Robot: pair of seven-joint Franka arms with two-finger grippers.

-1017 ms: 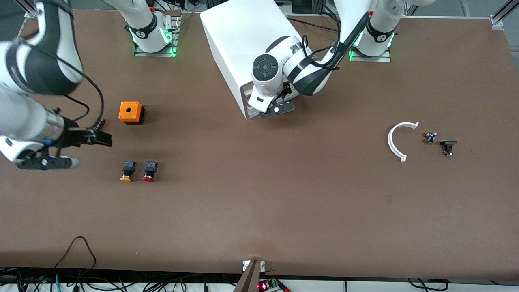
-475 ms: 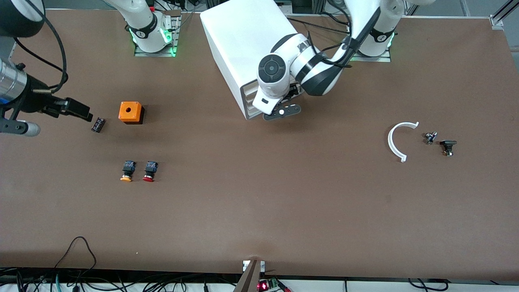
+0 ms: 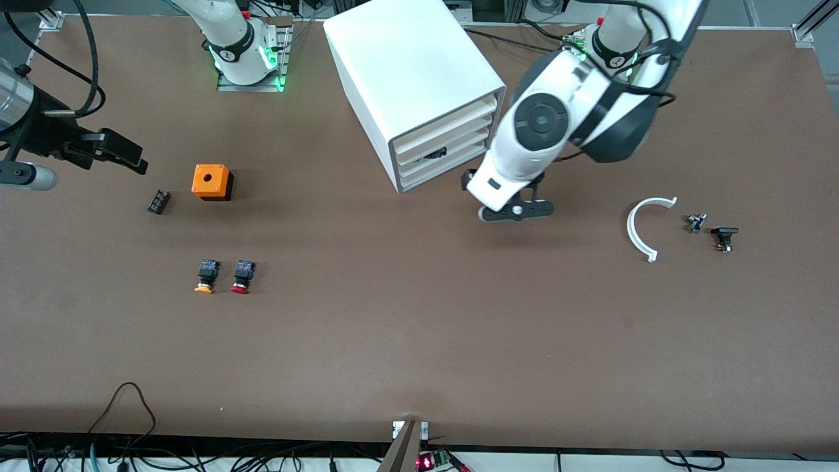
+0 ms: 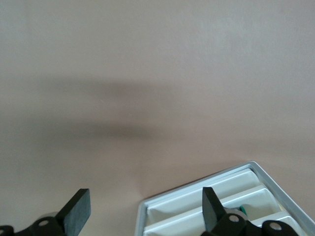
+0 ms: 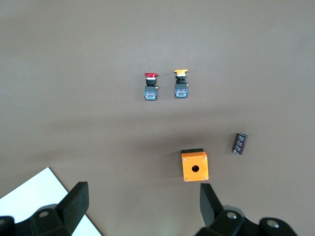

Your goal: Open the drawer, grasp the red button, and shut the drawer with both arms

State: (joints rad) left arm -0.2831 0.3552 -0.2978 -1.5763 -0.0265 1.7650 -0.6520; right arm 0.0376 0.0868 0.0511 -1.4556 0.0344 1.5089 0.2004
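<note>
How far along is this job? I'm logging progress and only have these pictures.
Done: the drawers of the white cabinet look shut, and the red button lies on the table beside the yellow button. In hand: nothing. The left gripper is open over bare table by the cabinet; the right gripper is open above the orange box. Left: little, apparently.

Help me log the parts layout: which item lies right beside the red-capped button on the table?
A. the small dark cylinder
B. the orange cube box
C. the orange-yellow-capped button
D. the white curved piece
C: the red-capped button lies side by side with the orange-yellow-capped button, which is toward the right arm's end of the table; the right wrist view shows the same pair, with the other items well apart from them.
</note>
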